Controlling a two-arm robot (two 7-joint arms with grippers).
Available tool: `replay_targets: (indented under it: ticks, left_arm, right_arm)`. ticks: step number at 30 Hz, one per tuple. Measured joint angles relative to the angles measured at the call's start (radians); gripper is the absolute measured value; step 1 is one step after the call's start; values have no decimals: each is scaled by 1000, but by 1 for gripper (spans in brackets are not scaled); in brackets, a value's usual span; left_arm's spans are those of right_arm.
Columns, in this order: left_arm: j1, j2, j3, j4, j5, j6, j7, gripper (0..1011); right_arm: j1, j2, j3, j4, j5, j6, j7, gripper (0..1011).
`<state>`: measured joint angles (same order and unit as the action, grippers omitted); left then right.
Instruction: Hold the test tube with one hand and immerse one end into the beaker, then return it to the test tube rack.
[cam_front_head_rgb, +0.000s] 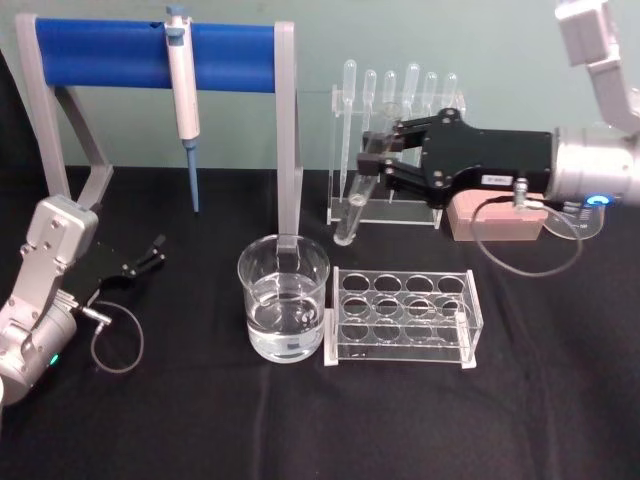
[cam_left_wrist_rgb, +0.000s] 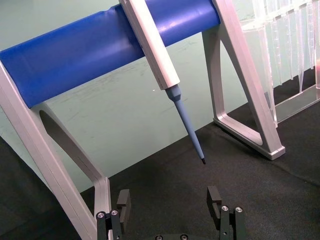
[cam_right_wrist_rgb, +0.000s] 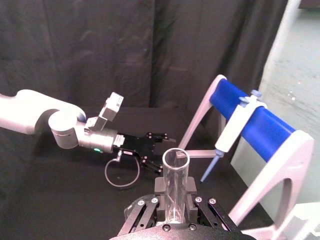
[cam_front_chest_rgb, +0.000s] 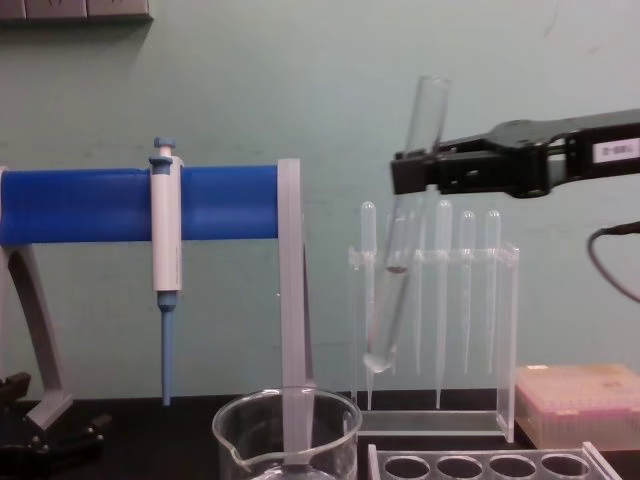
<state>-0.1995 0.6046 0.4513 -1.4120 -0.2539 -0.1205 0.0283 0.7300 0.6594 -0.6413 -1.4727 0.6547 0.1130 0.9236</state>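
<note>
One test tube (cam_front_head_rgb: 355, 205), tilted and pinched near its top by the right gripper's (cam_front_head_rgb: 372, 152) fingers, hangs in open air over the table (cam_front_head_rgb: 200, 420), behind the rack (cam_front_head_rgb: 470, 322) and back-right of the beaker (cam_front_head_rgb: 252, 300); left gripper (cam_front_head_rgb: 150, 252) parked far left, fingers apart, holding nothing.

**Right arm raised and gripping, left arm low and idle**

Right arm comes in from the right side, forearm near level, held high. Right gripper (cam_front_head_rgb: 376, 160) has both fingers closed on the test tube (cam_front_chest_rgb: 390, 310), which is tilted. Left arm sits low at the left edge. Left gripper (cam_front_head_rgb: 152, 252) has its fingers spread, holding nothing.
</note>
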Motion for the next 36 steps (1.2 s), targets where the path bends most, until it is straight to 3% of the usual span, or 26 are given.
replay_targets:
  ticks: [17, 36]
  left_arm:
    - [0, 0, 0, 0, 0, 0, 0, 1000]
    - [0, 0, 0, 0, 0, 0, 0, 1000]
  right_arm:
    - [67, -91, -91, 89, -16, -16, 19, 233]
    - [88, -121, -127, 124, -35, -28, 26, 233]
